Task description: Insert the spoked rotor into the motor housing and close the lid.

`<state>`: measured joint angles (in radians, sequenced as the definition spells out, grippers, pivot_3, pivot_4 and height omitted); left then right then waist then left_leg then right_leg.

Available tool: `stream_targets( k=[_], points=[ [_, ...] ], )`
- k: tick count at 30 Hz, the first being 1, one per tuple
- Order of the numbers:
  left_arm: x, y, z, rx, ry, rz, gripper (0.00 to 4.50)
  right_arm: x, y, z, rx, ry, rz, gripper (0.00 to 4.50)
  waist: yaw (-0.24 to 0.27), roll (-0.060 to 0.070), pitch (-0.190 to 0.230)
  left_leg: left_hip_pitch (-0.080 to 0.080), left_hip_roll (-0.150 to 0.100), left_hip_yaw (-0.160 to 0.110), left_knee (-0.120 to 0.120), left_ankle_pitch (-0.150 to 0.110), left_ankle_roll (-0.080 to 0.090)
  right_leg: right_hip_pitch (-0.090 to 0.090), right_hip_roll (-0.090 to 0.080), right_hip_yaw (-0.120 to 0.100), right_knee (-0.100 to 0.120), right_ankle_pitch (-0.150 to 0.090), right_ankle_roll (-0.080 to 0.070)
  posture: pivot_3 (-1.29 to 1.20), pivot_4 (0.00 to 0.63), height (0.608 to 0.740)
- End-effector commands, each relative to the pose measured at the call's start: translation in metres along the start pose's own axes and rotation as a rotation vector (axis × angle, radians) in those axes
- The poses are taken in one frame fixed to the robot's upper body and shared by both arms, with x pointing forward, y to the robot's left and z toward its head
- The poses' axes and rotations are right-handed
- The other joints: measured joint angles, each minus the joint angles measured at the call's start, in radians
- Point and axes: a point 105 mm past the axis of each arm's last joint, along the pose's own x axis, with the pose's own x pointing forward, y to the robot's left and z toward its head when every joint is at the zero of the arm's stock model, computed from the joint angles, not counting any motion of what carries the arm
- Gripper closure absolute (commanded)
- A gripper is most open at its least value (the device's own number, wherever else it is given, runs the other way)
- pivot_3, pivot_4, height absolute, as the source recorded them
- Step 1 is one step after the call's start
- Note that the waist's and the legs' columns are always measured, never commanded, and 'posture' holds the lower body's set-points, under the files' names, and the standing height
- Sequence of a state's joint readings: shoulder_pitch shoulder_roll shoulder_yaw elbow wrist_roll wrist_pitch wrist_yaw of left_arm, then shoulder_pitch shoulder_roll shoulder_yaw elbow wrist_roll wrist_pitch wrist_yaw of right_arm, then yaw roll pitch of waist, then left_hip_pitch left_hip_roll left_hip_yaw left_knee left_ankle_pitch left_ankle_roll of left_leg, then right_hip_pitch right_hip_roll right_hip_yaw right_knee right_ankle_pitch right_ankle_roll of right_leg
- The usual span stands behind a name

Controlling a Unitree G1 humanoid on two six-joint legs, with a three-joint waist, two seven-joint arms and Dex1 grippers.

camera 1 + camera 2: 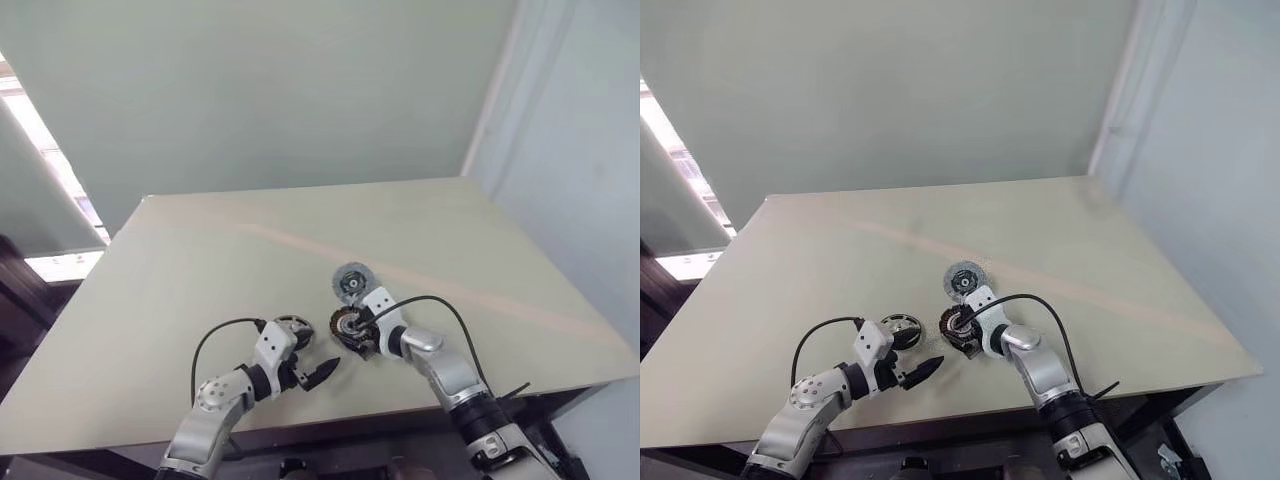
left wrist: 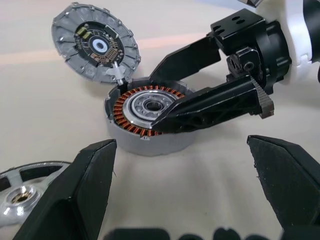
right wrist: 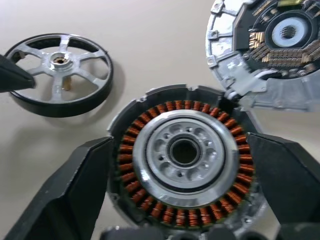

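No readable writing or brand marks on any part. My right pincer [image 3: 182,200] is released, its two black fingers [image 3: 75,190] spread wide on either side of the motor housing [image 3: 184,159], which sits on the table [image 1: 200,260] with its copper windings and silver hub facing up. The lid [image 3: 272,47] lies tilted just behind the housing, its edge touching the housing rim. The spoked rotor [image 3: 61,72] rests flat on the table, apart from the housing, close beside my left pincer [image 2: 200,185]. My left pincer is released too, fingers wide, holding nothing, aimed at the housing, with the right pincer's fingers between it and the windings
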<state>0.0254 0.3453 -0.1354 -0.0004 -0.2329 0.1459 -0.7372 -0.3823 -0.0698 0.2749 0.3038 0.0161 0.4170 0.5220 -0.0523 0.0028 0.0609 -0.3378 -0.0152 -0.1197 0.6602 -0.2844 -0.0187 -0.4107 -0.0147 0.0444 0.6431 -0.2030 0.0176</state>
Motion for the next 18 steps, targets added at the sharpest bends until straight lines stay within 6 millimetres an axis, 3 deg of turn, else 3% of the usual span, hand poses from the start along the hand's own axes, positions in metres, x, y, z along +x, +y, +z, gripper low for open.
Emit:
stream_targets(
  k=[1,4,7,17,18],
  points=[
    [0.001,0.004,0.011,0.034,-0.032,0.003,0.0,-0.004,0.002,0.027,0.017,-0.097,0.025,0.03,0.0,0.0,0.0,0.0,0.0,0.0,0.0,0.0,0.0,0.0,0.0,0.0,0.0,0.0,0.0,0.0,0.0,0.74],
    [0.001,0.003,0.011,0.034,-0.032,0.002,0.0,-0.006,0.004,0.033,0.013,-0.118,0.036,0.03,0.0,0.0,0.0,-0.001,0.0,0.0,0.0,0.0,0.0,0.0,0.0,0.0,0.0,0.0,0.0,0.0,0.0,0.74],
    [0.001,0.004,0.011,0.033,-0.032,0.002,0.0,-0.007,0.003,0.036,0.011,-0.135,0.027,0.63,0.0,0.0,0.0,-0.001,0.0,0.0,0.0,0.0,0.0,0.0,0.0,0.0,0.0,0.0,0.0,0.0,0.0,0.74],
    [-0.002,0.006,0.009,0.029,-0.027,0.017,0.0,0.0,-0.008,0.038,-0.01,-0.157,-0.072,4.28,0.0,0.0,0.0,-0.001,0.0,0.0,0.0,0.0,0.0,-0.001,0.0,0.0,0.0,0.0,0.0,0.0,0.0,0.74],
    [-0.002,0.006,0.009,0.029,-0.028,0.018,0.0,0.001,-0.008,0.036,-0.012,-0.151,-0.075,4.46,0.0,0.0,0.0,-0.001,0.0,0.0,0.0,0.0,0.0,0.0,0.0,0.0,0.0,0.0,0.0,0.0,0.0,0.74]
  ],
)
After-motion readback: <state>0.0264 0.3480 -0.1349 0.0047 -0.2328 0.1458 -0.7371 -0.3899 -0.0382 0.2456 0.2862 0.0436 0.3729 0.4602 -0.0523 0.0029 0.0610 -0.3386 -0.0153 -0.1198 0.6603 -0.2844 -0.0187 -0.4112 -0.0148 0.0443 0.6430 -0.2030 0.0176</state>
